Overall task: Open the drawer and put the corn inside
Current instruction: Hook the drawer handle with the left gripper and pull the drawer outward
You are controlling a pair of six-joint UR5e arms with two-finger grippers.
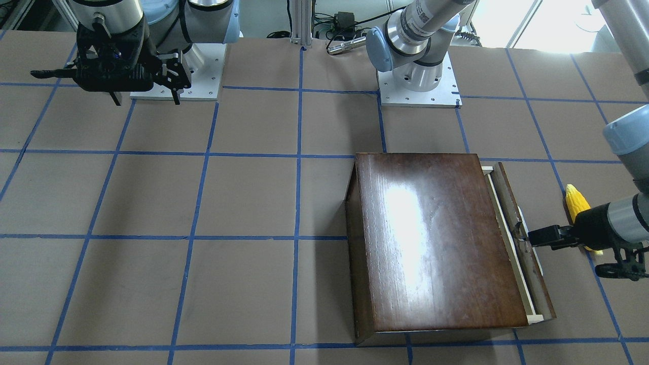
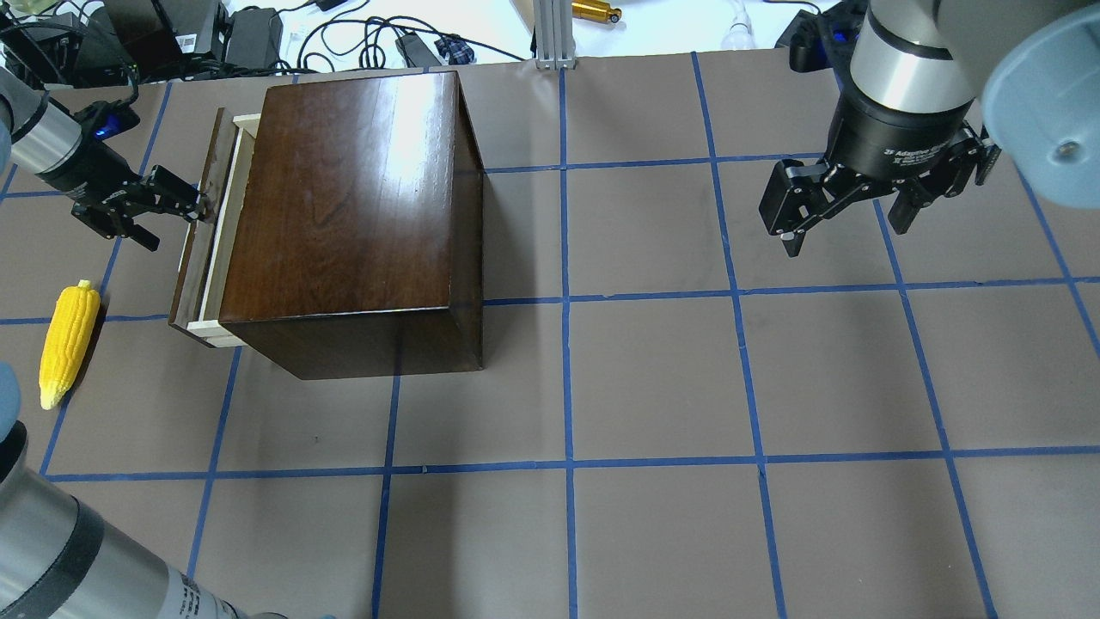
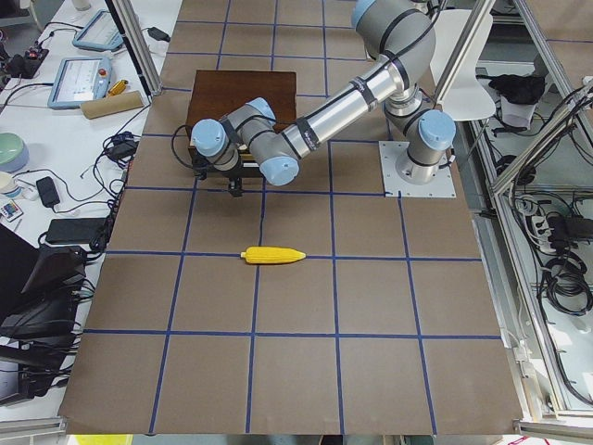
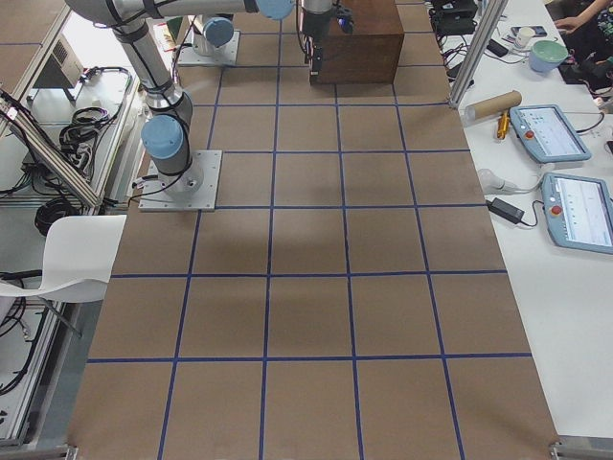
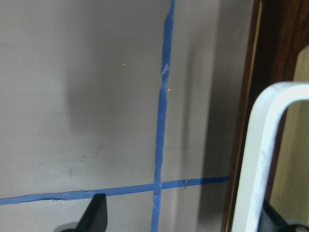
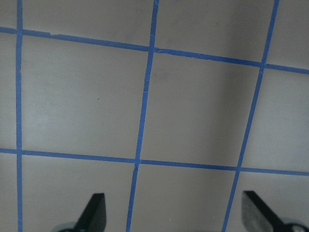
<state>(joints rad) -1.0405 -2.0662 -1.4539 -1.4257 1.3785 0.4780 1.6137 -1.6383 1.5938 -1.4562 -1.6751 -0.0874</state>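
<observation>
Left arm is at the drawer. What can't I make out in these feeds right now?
- Inside of the drawer: overhead view, the box top covers all but a thin pale strip.
- Contact on the handle: left wrist view, fingers cut off by the bottom edge, handle blurred.
- Lower half of the corn: front-facing view, behind the left arm.
- Drawer front: right-side view, hidden behind the box.

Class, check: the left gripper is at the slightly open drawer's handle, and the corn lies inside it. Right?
Wrong: the corn lies on the table beside the drawer, as the overhead view shows. The left gripper is at the handle; the drawer is slightly open.
</observation>
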